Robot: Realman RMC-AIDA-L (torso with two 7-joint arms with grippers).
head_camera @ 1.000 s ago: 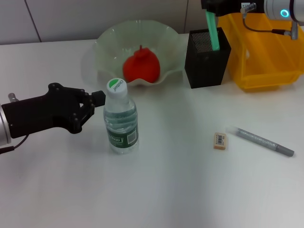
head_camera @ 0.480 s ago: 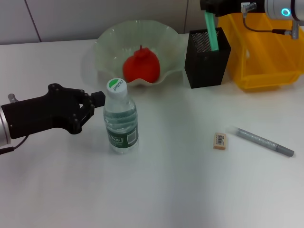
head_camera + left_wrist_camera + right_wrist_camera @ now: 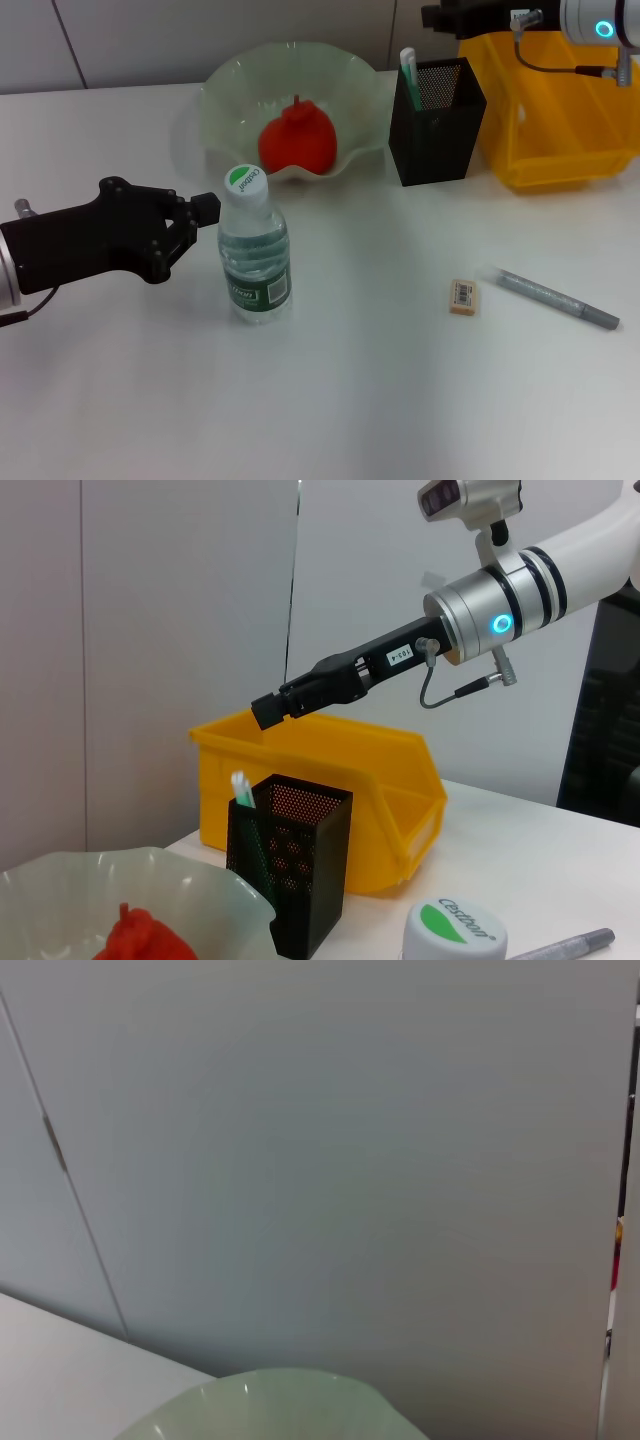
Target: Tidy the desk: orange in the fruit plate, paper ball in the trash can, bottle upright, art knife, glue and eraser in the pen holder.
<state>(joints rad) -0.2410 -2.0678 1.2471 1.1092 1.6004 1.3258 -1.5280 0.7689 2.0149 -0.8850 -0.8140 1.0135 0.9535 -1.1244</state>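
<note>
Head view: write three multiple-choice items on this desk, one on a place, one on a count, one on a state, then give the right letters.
1. Where is the orange?
A. in the fruit plate
B. in the trash can
C. on the bare desk

2. How many loose items lie on the desk near the robot's right side?
A. none
B. two
C. four

3. How does the bottle stand?
A. on its side
B. upside down
C. upright

Answers:
1 A, the fruit sits inside the scalloped green bowl.
2 B, only the eraser and a grey pen lie there.
3 C, its cap faces up, beside the left gripper.
</note>
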